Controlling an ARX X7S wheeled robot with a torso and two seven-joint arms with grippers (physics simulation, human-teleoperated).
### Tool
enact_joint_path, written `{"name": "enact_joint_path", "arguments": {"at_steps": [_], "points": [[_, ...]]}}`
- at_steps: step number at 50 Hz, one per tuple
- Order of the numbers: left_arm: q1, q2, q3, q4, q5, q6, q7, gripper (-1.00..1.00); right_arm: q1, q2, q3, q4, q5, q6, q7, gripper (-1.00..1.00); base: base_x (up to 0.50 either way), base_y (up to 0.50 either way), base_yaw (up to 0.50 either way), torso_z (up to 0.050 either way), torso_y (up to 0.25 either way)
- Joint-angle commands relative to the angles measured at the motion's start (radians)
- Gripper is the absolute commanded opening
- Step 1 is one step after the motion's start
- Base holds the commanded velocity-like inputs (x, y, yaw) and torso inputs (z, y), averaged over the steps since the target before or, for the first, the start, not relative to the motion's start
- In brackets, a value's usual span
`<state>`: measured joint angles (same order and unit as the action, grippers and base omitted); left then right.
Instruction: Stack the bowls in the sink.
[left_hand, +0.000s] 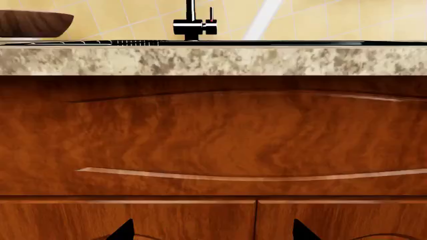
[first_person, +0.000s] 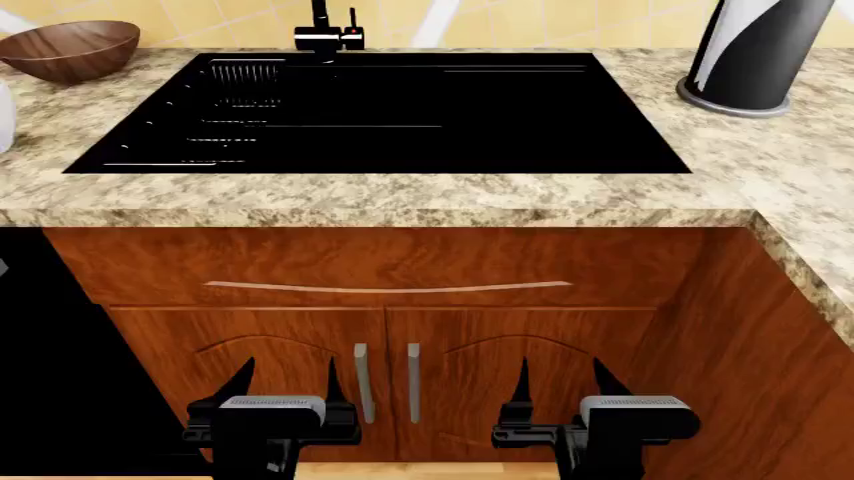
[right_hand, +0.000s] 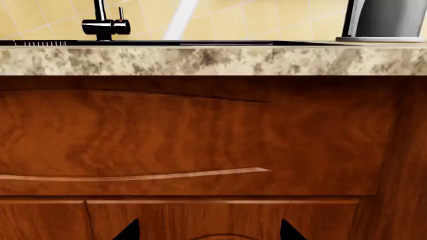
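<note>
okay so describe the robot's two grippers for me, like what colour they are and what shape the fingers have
Both match: the left gripper and right gripper each have a black body topped by a light grey ribbed block, with two thin black fingers tapering to sharp points. No cables or markings are visible, and the arms are out of view.

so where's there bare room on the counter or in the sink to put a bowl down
The sink basin shows nothing in it, and neither does its ribbed drainboard. Bare counter runs along the front edge and right of the sink, up to the dark cylinder. The left end is busier: the brown bowl and a white object at the frame edge.
</note>
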<state>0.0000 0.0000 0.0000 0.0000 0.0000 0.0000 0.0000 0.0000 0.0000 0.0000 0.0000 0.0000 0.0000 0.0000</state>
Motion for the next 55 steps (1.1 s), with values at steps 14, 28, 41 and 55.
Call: {"name": "enact_joint_path", "arguments": {"at_steps": [14,28,41,55], "points": [[-0.009,-0.053,0.068,0.025,-0.053,-0.054,-0.045,1.00,0.013,0.051,-0.056,0.022,0.071,0.010,0.047,1.00,0.00,0.00,0.00,0.021,0.000],[-0.018,-0.074,0.087,0.048,-0.103,-0.084,-0.057,1.00,0.022,0.069,-0.083,0.045,0.102,0.013,0.060,1.00,0.00,0.00,0.00,0.050,0.000],[-0.134,-0.115,0.090,0.150,-0.170,-0.293,-0.050,1.00,0.116,0.118,-0.090,-0.040,0.143,0.130,0.051,1.00,0.00,0.00,0.00,0.050,0.000],[-0.703,-0.175,0.063,0.091,-0.275,-0.705,-0.002,1.00,0.598,0.230,-0.054,-0.028,0.195,0.467,0.015,1.00,0.00,0.00,0.00,0.040,0.000]]}}
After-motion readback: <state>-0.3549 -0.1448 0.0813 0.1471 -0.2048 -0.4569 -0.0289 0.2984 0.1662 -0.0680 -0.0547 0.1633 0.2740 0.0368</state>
